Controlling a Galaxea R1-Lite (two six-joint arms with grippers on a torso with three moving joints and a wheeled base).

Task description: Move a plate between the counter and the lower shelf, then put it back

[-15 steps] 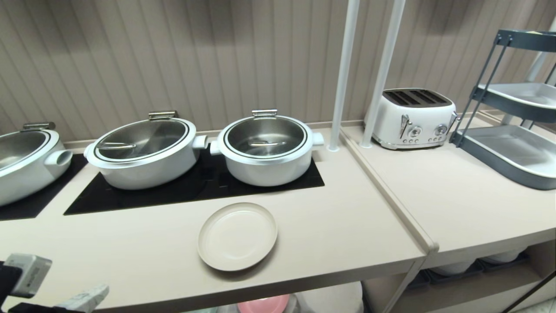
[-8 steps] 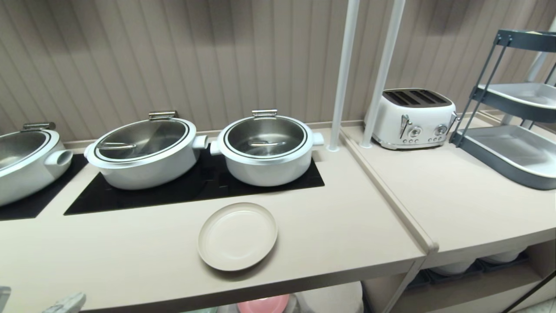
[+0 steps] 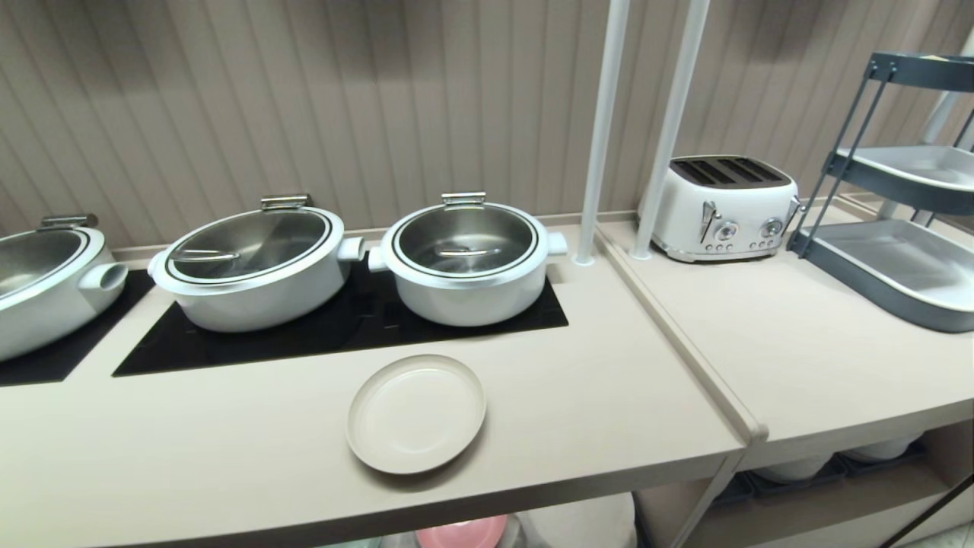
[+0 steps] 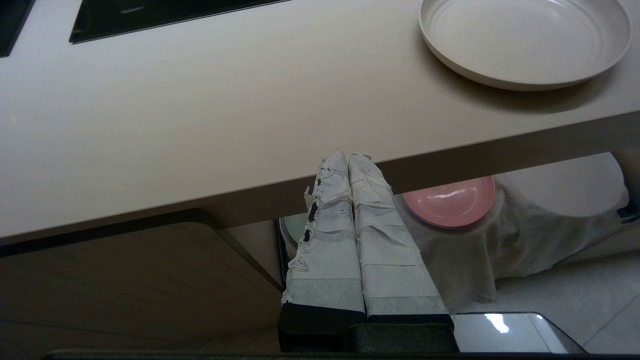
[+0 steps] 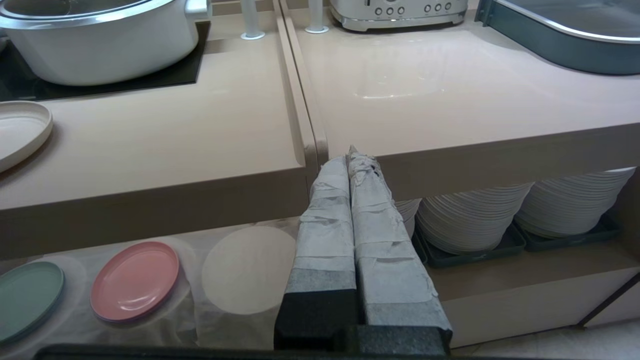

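The cream-beige plate [image 3: 416, 413] lies flat on the beige counter [image 3: 228, 449], in front of the black hob and near the front edge; it also shows in the left wrist view [image 4: 525, 40] and at the edge of the right wrist view [image 5: 20, 130]. Neither arm appears in the head view. My left gripper [image 4: 348, 156] is shut and empty, hanging below and in front of the counter's edge, apart from the plate. My right gripper [image 5: 350, 155] is shut and empty, parked low before the ridge between the two worktops. The lower shelf [image 5: 220, 330] with its white cloth lies under the counter.
Lidded white pots [image 3: 466, 259] stand on the hob [image 3: 342, 327]. A pink plate [image 5: 134, 281] and a mint-green plate [image 5: 27, 300] lie on the cloth. White plate stacks [image 5: 470, 220] fill the right recess. A toaster [image 3: 723, 205], two poles [image 3: 601, 129] and a grey tiered rack [image 3: 898, 259] are on the right.
My left gripper has moved out of the head view at the lower left corner. The plate and everything on the counter have stayed put.
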